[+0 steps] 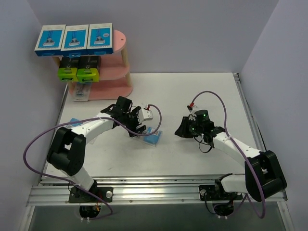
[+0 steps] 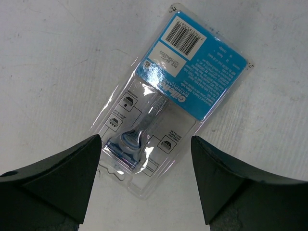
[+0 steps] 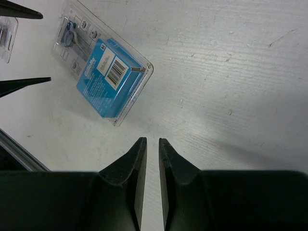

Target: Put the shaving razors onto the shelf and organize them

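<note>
The blister pack lies flat near the middle of the table, a little toward its left edge. Its blue card carries a white label with a black barcode and a row of digits too small to read. Beside that sits a smaller white sticker and a block of fine white print, also illegible. Larger white lettering runs along the card's edge, but glare breaks it up. Four small pictogram squares are printed around the razor head under the clear plastic.

The left gripper stands wide open, one finger on either side of the pack's razor-head end. It grips nothing, and whether a finger touches the plastic cannot be told. The right gripper is nearly closed, only a thin slit between its fingers. It holds nothing and sits over bare table right of the pack.

The shelf stands at the table's far left corner. Three blue-and-white boxes sit side by side on its top board, their writing too small to read. Two black boxes with lime-green ends fill the middle board, and a clear pack lies on the lowest. Another pack lies by the table's left edge, partly under the left arm.
</note>
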Motion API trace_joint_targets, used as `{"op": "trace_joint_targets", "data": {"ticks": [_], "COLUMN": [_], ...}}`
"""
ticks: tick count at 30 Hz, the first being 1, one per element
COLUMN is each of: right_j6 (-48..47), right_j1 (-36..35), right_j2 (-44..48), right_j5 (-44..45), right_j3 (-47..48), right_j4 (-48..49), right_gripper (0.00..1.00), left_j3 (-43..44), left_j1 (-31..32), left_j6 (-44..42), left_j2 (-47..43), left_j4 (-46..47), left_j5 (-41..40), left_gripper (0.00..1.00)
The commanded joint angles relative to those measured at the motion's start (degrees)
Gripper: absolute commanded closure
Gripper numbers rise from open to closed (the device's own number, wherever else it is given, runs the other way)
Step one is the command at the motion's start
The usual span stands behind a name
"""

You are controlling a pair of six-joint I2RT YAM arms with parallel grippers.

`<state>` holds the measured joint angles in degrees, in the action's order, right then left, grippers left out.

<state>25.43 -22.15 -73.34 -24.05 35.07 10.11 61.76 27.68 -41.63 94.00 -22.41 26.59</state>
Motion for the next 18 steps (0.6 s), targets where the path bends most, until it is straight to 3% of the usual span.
{"op": "trace_joint_targets", "data": {"ticks": [1,12,18], "right_j6": [-0.8,-1.1,-1.1], "right_j1": [0.4,0.6,0.6], "right_j2": [1.0,0.4,-0.4], "right_j5": [-1.1,-1.2,-1.4], "right_j3": [-0.6,-0.8,-0.6], "right_j4": [1.8,1.8,1.8], "right_gripper": [0.87,0.88,0.88], "left_j3": [1.6,3.3,4.6], "left_j1": [1.2,4.0,4.7], "left_j6": [-3.9,-6.6,-7.3], "left_j2": [1.2,9.1,11.7], "left_j4": [2.5,4.3,5.9], "left_j5": [0.6,-5.0,-8.2], "left_gripper": [0.16,0.19,0.26]}}
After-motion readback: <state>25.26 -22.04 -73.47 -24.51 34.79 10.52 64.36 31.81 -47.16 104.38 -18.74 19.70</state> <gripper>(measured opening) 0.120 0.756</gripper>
